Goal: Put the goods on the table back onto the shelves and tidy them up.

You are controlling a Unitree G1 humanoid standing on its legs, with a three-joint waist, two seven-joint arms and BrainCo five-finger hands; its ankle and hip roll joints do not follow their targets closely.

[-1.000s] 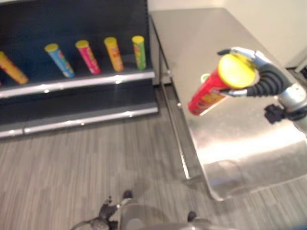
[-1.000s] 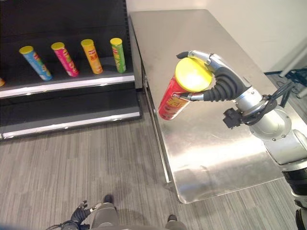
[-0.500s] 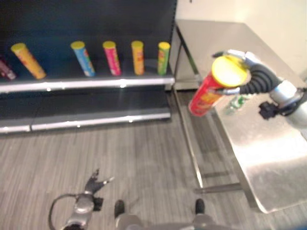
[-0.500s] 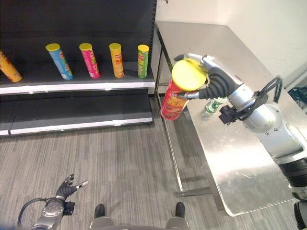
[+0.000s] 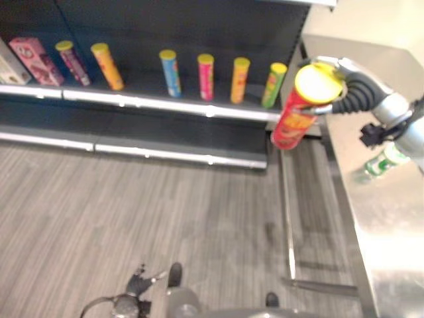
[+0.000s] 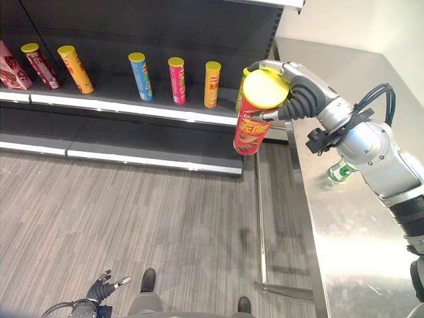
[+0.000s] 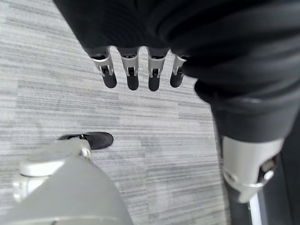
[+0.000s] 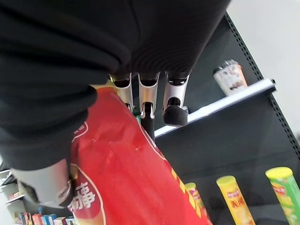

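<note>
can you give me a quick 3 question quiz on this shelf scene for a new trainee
1. True or false: the right hand is curled round the red can with the yellow lid.
2. Which item stands on the steel table? A: a pink box. B: a green bottle. C: a blue can.
3. Fill in: the left hand hangs low over the ______, holding nothing.

Key
1. True: it grips the can near its lid end, in front of the dark shelf.
2. B: the bottle stands on the table by the right arm; the pink box and blue can are on the shelf.
3. Floor.
</note>
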